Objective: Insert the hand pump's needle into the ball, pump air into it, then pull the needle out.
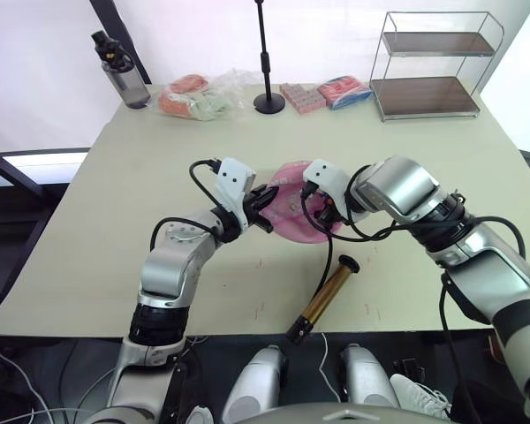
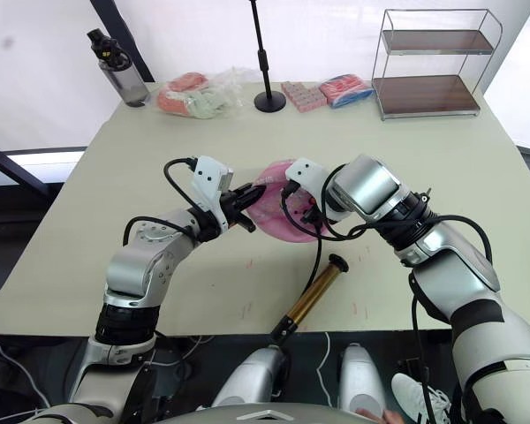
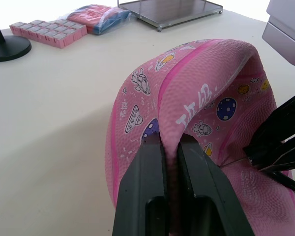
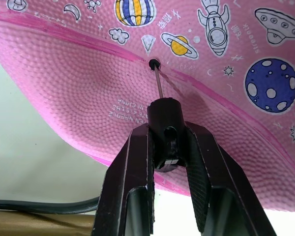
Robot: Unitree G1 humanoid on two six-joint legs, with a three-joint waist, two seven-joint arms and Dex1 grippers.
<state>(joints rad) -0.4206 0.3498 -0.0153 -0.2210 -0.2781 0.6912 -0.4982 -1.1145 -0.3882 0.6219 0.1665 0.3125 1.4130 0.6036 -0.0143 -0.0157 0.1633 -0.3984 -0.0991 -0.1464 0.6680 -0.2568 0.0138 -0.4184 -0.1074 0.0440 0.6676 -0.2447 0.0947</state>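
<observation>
While the ball (image 1: 293, 212), still a flat, deflated disc, is held up off the table (image 1: 106, 203) near mid-table, two grippers work it from opposite sides. L gripper (image 3: 169, 147): fingers (image 3: 147, 162) clenched on a fold of the ball's rim, pinching the slack rubber so the disc stays tilted on edge, valve face turned toward the R arm. R gripper (image 4: 166, 147): fingers clamped on the black end fitting of the hose (image 1: 322, 265), w/ the needle (image 4: 158, 81) pointing straight out ahead of them. Needle tip sits at the mouth of the dark valve hole on a seam line; most of the pin is visible, so insertion looks just begun, not seated (judgement). Grip on the fitting rather than the hose presumably gives stiff, axial control of a thin pin that would otherwise flop.

Pump (image 1: 325, 298) lies on the table near the front edge, below the ball and apart from it, T-handle end toward the ball, nobody holding it; hose runs up from it to the R gripper. Pumping not yet started.

Next move (judgement): push along the needle's axis while L holds firm; off-axis force could bend the pin or fold the soft wall.

Background, far edge: bottle (image 1: 122, 71), stand (image 1: 268, 93), wire shelf (image 1: 428, 66), packets (image 1: 194, 97); all well apart from the work.
</observation>
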